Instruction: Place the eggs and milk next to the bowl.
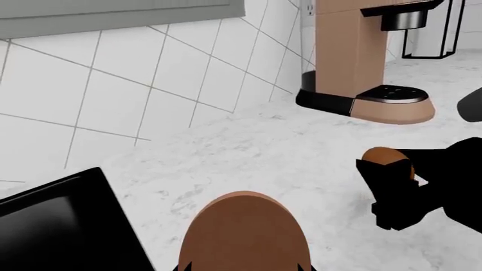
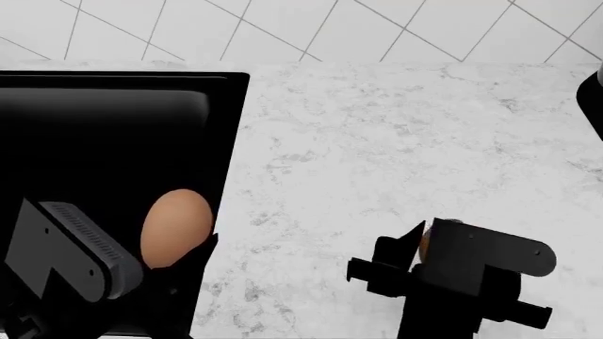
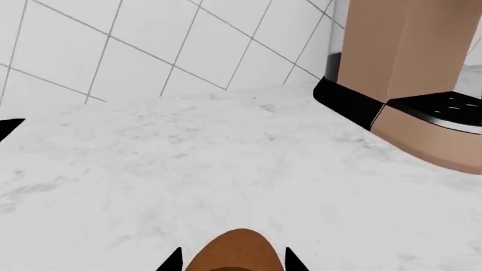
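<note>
- Left gripper (image 2: 174, 265) holds an egg (image 2: 175, 226) above the black sink (image 2: 113, 127), near its right rim.
- Right gripper (image 2: 400, 265) is closed on a second egg (image 1: 385, 158) over the marble counter (image 2: 396, 141).
- Bowl and milk are not in view.
- Risk: a loosened grip drops the left egg into the sink; smooth shells may slip.
- Open counter lies far and right; the coffee machine (image 1: 369, 62) bounds the far side.

I count two eggs: one egg (image 2: 175, 226) in my left hand (image 2: 179, 265), a second egg (image 1: 388, 158) in my right hand (image 2: 400, 261). One tan coffee machine (image 1: 369, 56) stands on my one marble worktop (image 2: 396, 155).
</note>
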You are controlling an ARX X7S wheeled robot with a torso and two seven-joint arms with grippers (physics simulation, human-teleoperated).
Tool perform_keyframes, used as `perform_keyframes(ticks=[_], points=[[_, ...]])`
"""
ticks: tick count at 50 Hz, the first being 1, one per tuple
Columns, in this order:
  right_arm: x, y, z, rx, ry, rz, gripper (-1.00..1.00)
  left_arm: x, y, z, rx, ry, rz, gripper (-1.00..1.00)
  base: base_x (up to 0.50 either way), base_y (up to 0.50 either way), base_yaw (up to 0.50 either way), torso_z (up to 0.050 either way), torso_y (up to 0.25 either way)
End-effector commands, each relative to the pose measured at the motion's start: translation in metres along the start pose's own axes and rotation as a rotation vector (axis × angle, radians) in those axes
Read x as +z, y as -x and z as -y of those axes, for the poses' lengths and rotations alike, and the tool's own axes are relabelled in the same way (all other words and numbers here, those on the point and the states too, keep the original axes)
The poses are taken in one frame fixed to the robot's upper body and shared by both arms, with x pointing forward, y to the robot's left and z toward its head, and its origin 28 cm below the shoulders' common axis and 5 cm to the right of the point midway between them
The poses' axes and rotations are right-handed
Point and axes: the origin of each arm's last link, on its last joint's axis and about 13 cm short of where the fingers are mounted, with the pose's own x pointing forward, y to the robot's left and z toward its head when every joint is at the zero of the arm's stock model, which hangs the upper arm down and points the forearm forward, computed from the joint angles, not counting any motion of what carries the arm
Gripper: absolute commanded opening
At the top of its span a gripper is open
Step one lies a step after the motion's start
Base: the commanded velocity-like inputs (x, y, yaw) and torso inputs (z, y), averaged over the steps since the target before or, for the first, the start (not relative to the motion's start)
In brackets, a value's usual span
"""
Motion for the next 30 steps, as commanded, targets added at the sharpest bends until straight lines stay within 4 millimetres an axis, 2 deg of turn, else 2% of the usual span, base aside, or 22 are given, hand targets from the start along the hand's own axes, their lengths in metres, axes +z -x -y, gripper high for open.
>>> perform_keyframes(ticks=[1,12,17,24,30], points=[[0.013,0.012,0.002,0.058,0.017,0.077,-1.00,-0.005,0.000,0.003,0.020,0.048,0.010,-1.00,0.00,0.00,0.00,0.000,0.000],[0.025,0.017,0.009,0.118,0.069,0.214,-1.00,0.000,0.002,0.006,0.098,0.098,0.073,-1.00,0.00,0.00,0.00,0.000,0.000],[0.034,0.019,0.015,0.119,0.142,0.329,-1.00,0.009,0.005,0.004,0.198,0.133,0.145,-1.00,0.00,0.00,0.00,0.000,0.000],[0.046,0.029,0.024,0.121,0.140,0.440,-1.00,0.031,0.012,0.006,0.285,0.124,0.295,-1.00,0.00,0.00,0.00,0.000,0.000],[0.055,0.032,0.032,0.097,0.145,0.478,-1.00,0.040,0.024,0.009,0.364,0.103,0.380,-1.00,0.00,0.00,0.00,0.000,0.000]])
